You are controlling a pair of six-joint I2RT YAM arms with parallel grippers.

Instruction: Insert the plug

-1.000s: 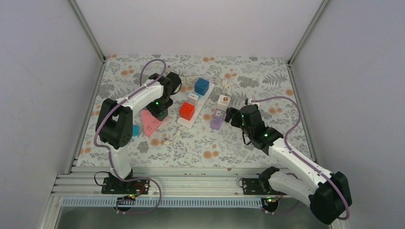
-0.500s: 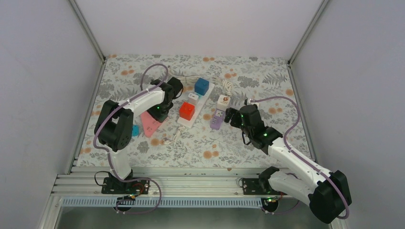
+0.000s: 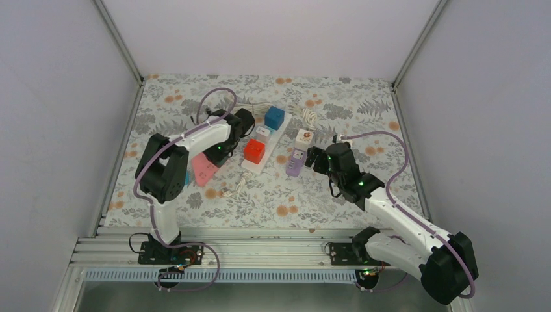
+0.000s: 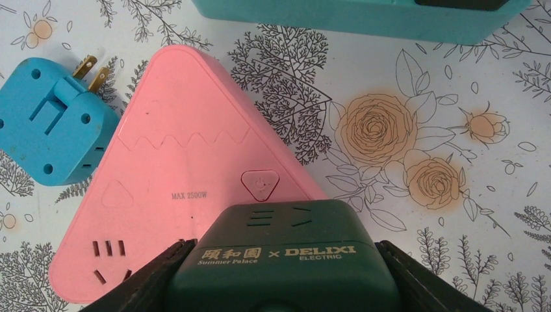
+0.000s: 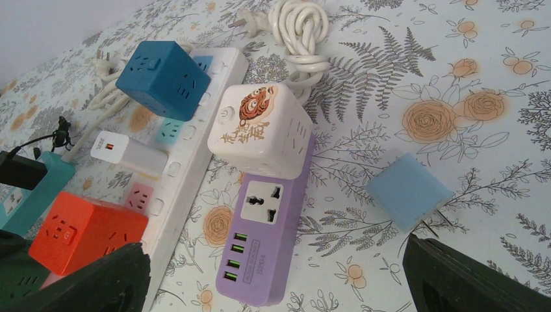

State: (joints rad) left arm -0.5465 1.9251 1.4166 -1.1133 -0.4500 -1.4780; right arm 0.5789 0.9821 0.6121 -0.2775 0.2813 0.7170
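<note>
Green plug [image 4: 279,260] is clamped in the left tool [image 4: 282,289], over a corner of the pink triangular strip [image 4: 182,195]. The right tool [image 5: 279,279] gapes empty beside the purple strip [image 5: 260,201]. Flower-printed bench [image 3: 292,201], pale plain walls [image 3: 273,32] around.

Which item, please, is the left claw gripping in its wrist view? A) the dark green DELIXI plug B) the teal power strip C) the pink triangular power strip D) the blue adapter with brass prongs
A: the dark green DELIXI plug sits pinched between the fingers of the left claw, over the pink triangular power strip; the blue adapter lies free beside that strip.
</note>
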